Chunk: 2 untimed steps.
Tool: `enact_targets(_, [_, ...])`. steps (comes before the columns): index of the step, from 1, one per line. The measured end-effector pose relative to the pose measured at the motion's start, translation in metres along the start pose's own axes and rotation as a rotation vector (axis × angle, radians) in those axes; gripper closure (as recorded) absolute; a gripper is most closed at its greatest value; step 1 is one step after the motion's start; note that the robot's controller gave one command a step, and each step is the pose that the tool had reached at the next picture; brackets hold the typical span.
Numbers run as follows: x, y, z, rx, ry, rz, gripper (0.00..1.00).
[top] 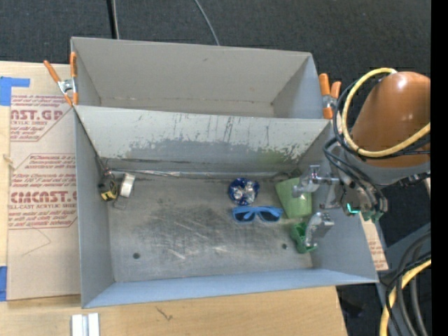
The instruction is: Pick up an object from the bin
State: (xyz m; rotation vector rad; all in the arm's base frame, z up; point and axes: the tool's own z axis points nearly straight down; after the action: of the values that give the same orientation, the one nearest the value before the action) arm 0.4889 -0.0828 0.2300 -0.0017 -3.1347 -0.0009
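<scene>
My gripper [313, 201]: fingers spread, empty, hovering at pale green block [292, 198]. Glasses [255, 214] just left of block; dark green piece [302, 238] just below. Risk: closing snags neighbours; finger scrapes bin [210, 140] wall right of block.

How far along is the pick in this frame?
Done: the pincer is low at the right end of the bin, open. In hand: its fingers stand either side of the pale green thing, next to the blue sunglasses. Left: closing and lifting; nothing is off the floor yet.
</scene>
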Motion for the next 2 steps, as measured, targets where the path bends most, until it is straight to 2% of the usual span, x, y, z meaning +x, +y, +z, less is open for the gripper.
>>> enact_targets(1, [-0.033,-0.005,0.155,0.001,-0.020,-0.024,0.00])
enact_targets(2, [-0.105,0.016,0.156,0.003,-0.011,-0.134,0.00])
